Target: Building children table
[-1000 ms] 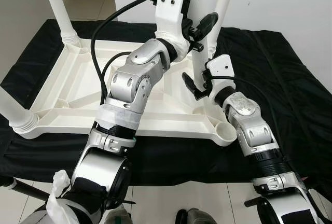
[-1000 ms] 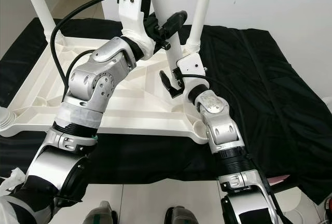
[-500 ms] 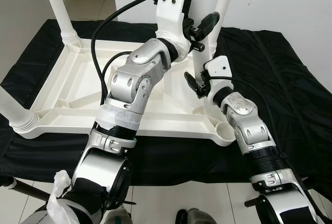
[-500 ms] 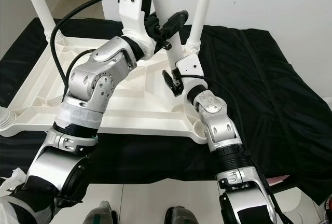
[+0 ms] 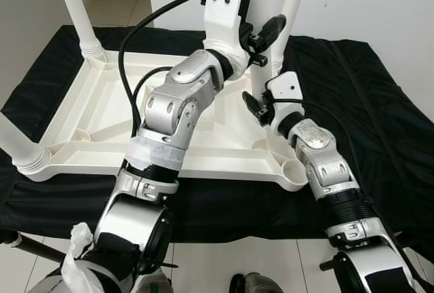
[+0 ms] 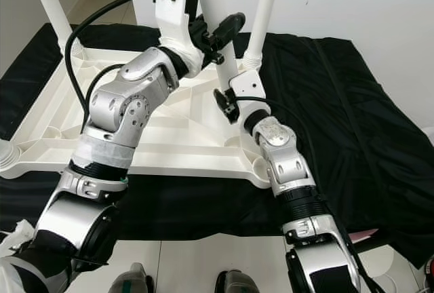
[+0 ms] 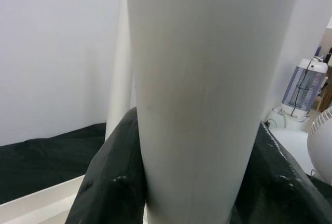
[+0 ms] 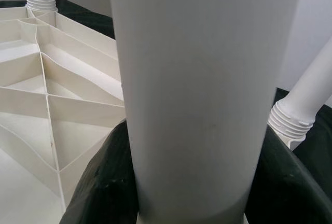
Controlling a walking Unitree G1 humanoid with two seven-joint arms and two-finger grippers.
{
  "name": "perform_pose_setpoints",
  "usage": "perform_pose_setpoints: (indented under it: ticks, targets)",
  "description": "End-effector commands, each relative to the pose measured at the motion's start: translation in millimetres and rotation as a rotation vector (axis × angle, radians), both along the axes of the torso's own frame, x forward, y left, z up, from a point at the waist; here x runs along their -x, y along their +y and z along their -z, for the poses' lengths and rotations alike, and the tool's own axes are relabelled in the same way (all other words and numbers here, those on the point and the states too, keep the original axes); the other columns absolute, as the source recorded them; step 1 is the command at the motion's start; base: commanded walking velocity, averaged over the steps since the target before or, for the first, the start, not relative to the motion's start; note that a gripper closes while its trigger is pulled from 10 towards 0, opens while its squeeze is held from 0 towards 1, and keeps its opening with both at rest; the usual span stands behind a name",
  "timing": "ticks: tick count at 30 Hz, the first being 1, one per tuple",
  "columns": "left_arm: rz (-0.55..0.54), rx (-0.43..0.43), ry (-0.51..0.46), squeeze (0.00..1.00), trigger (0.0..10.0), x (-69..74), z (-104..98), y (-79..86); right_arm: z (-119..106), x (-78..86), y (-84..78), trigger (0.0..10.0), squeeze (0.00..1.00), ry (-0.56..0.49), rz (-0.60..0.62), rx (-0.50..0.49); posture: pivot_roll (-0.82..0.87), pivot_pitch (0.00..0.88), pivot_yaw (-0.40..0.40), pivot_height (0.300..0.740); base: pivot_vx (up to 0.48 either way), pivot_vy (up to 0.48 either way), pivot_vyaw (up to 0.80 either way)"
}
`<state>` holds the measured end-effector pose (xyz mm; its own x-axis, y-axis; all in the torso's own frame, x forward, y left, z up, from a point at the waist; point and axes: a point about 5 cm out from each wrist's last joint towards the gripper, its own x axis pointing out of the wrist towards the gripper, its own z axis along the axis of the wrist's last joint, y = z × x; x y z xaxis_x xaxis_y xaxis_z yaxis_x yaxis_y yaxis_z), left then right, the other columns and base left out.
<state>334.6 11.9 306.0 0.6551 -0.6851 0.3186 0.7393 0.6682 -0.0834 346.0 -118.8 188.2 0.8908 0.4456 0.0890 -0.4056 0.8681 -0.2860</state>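
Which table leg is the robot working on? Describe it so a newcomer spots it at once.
Start at the upside-down white tabletop lying on the black cloth. Three white legs already stand in its corner sockets. The loose leg is the upright white tube between both arms: left gripper high on it, right gripper lower, and the near right socket beside it has no leg.

One upturned white plastic tabletop (image 5: 102, 120), four white table legs (image 5: 76, 8) standing upright, three seated in corner sockets, one empty corner socket (image 5: 296, 169), one black cloth (image 5: 380, 123), two robot arms
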Motion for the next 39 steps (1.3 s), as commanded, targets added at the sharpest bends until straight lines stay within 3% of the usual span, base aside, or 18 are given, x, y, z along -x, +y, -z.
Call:
perform_pose_setpoints:
  ticks: [1, 8, 9, 16, 23, 29, 33, 39]
  targets:
    - [0.097, 0.036, -0.006, 1.00, 10.0, 8.4, -4, -5.5, -4, -2.0, 0.1, 10.0, 0.00, 0.006, 0.017, -0.053, 0.07, 0.000, -0.021, 0.740, 0.000, 0.000, 0.00]
    - [0.106, 0.072, -0.015, 1.00, 10.0, 9.3, -10, -2.6, -2, -0.6, 4.8, 10.0, 0.00, 0.021, 0.023, -0.102, 0.07, 0.000, -0.017, 0.740, 0.000, 0.000, 0.00]
    - [0.114, 0.115, 0.000, 0.00, 10.0, 8.8, -11, 1.9, -1, -0.3, 7.8, 10.0, 0.00, 0.025, 0.031, -0.128, 0.07, 0.000, -0.014, 0.740, 0.000, 0.000, 0.00]
    - [0.142, 0.212, 0.013, 0.00, 10.0, 11.7, -15, 15.1, 0, 0.7, 10.4, 10.0, 0.00, 0.039, 0.065, -0.191, 0.08, 0.000, -0.016, 0.740, 0.000, 0.000, 0.00]
    - [0.134, 0.222, -0.001, 0.00, 10.0, 13.8, -16, 21.4, 2, -0.4, 5.6, 10.0, 0.00, 0.051, 0.099, -0.214, 0.09, 0.000, -0.022, 0.740, 0.000, 0.000, 0.00]
    - [0.055, 0.171, -0.007, 0.00, 10.0, 11.0, -3, 32.6, 2, -3.1, -16.0, 10.0, 0.00, 0.049, 0.224, -0.288, 0.08, 0.000, -0.025, 0.740, 0.000, 0.000, 0.00]
    - [0.021, 0.143, -0.008, 0.00, 10.0, 9.7, 4, 36.3, 1, -1.4, -20.0, 10.0, 0.00, 0.038, 0.252, -0.315, 0.08, 0.000, -0.026, 0.740, 0.000, 0.000, 0.00]
    - [-0.060, 0.056, 0.031, 0.00, 10.0, 8.7, 32, 44.4, 5, 6.8, -26.7, 10.0, 0.00, 0.004, 0.299, -0.339, 0.08, 0.001, -0.028, 0.740, 0.000, 0.000, 0.00]
